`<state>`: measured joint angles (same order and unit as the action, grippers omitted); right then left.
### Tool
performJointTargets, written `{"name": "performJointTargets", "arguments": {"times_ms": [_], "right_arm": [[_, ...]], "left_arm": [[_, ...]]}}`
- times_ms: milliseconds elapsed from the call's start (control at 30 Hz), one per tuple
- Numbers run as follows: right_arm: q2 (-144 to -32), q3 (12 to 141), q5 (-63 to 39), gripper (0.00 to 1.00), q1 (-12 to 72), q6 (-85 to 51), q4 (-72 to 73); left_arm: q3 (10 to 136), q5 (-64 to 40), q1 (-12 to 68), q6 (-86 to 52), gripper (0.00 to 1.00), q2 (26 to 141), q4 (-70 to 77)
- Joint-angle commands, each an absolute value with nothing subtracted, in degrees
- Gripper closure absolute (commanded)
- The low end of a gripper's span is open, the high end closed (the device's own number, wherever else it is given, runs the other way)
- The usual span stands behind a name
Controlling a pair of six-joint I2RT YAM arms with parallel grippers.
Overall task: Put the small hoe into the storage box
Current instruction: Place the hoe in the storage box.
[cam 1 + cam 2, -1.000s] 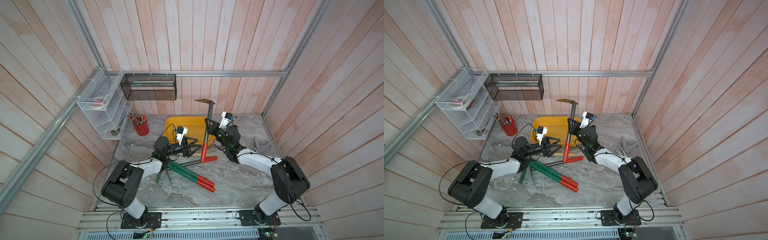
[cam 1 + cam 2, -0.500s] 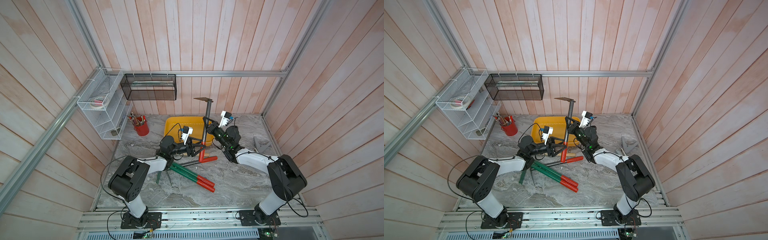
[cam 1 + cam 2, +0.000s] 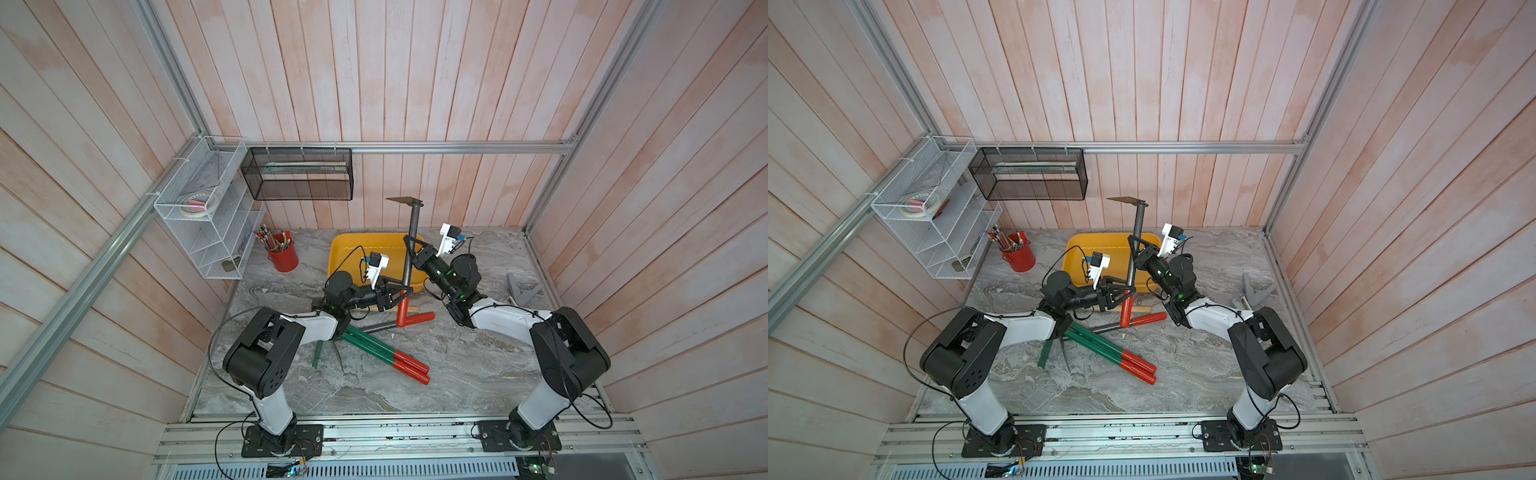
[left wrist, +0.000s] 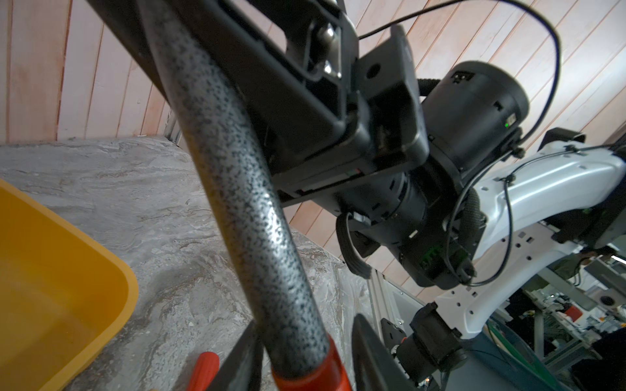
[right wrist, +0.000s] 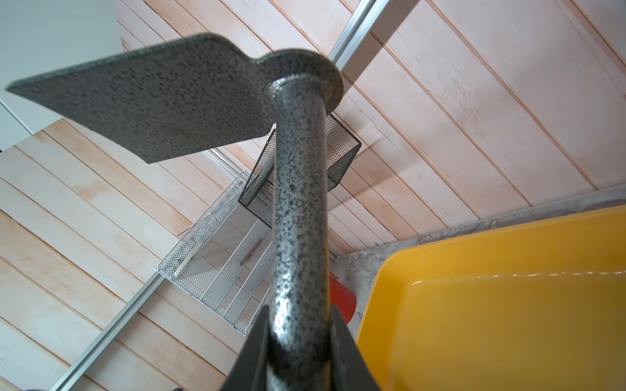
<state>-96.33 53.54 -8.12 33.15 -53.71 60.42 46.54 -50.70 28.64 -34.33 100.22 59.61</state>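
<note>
Precariously clamped the small hoe (image 3: 414,220) upright in the right gripper (image 3: 410,253) at 5 o'clock of the storage box (image 3: 343,262); straddled its shaft with the left gripper (image 3: 404,293), grasp unclear. Risked a slip or rim snag from uneven pulling

A black mesh basket (image 3: 297,174) and a white wire rack (image 3: 208,216) hang on the walls. A red pencil cup (image 3: 283,257) and green-and-red-handled tools (image 3: 382,353) rest on the bench (image 3: 457,374).

Marble tabletop (image 3: 457,365) (yellow tub (image 3: 345,249), tools (image 3: 374,345))
</note>
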Motion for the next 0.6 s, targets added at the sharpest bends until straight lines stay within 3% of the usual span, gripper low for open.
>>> {"name": "performJointTargets", "arguments": {"times_ms": [0,200,333,500,567], "right_arm": [[-96.14,53.52,-9.79,1.00,32.85,-55.82,69.52],[-96.91,53.45,-11.52,1.00,32.86,-56.39,71.92],[-96.77,52.97,-12.35,1.00,32.63,-55.69,72.68],[-97.02,51.96,-13.58,1.00,32.11,-55.35,74.09],[-96.99,50.79,-13.57,1.00,31.78,-55.62,75.49]], "left_arm": [[48.60,-51.27,28.98,-34.69,0.59,101.31,60.28],[49.04,-52.06,29.18,-35.77,0.58,101.95,61.07],[49.63,-53.25,29.22,-36.03,0.65,102.35,60.71],[50.67,-54.83,29.24,-35.88,0.99,102.66,59.29],[50.37,-53.97,29.17,-35.07,1.00,102.05,58.33]]}}
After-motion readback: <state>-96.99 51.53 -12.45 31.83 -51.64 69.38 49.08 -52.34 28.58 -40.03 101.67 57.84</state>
